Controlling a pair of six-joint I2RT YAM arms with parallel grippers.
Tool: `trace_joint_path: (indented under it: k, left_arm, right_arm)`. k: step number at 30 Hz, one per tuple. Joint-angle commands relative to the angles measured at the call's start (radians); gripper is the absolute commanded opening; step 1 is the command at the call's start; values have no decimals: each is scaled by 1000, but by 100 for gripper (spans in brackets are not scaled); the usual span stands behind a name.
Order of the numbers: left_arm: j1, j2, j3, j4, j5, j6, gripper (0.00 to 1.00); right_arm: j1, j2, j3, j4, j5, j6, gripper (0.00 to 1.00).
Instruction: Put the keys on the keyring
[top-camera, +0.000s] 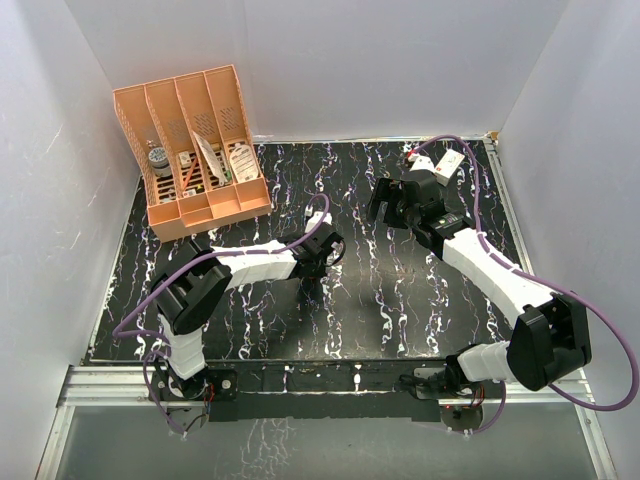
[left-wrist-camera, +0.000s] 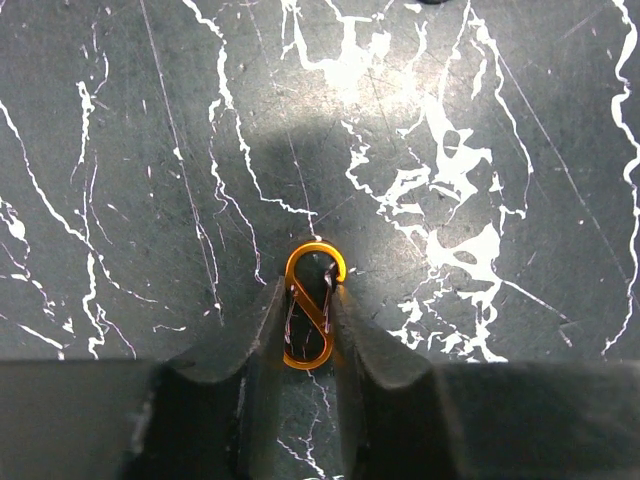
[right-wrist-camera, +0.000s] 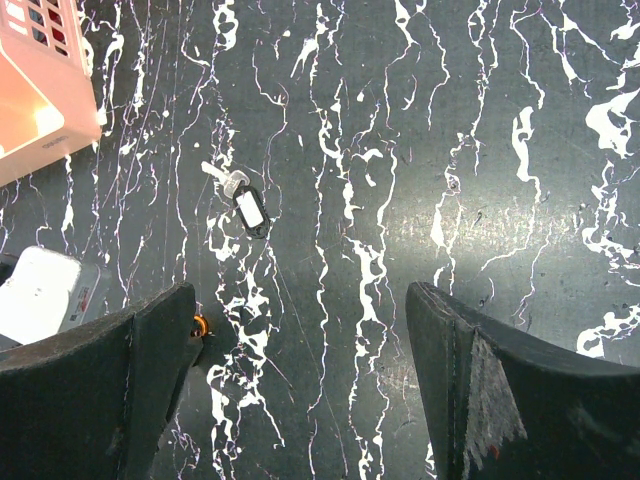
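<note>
The keyring (left-wrist-camera: 310, 305) is a small orange S-shaped clip. My left gripper (left-wrist-camera: 308, 292) is shut on it, one finger pressing each side, its top loop sticking out past the fingertips just over the black marbled table. A bit of it also shows in the right wrist view (right-wrist-camera: 200, 325). The keys (right-wrist-camera: 245, 207) are a small silvery key with a dark white-faced tag, lying flat on the table. My right gripper (right-wrist-camera: 300, 300) is open and empty, hovering above the table with the keys ahead of it and to its left. From above, the left gripper (top-camera: 325, 250) and right gripper (top-camera: 385, 200) are near mid-table.
An orange slotted organizer (top-camera: 190, 150) with small items stands at the back left; its corner shows in the right wrist view (right-wrist-camera: 45, 90). A white box with a red mark (top-camera: 447, 162) lies at the back right. White walls enclose the table (top-camera: 400, 310).
</note>
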Motion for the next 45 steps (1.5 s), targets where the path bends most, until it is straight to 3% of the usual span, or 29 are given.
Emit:
trace_joint_path:
  k: [1,3,45]
  left_arm:
    - [8,10,-4,-34,17,5,11]
    - [9,12,-6,-32,20,7,0]
    - [37,-88,78,-141,-92,75,0]
  right_arm:
    - [-6,-28,6,48,12,-16,85]
    - [-6,-27,7,48,11,-16,85]
    - [-6,-28,-11,58,-2,-18,85]
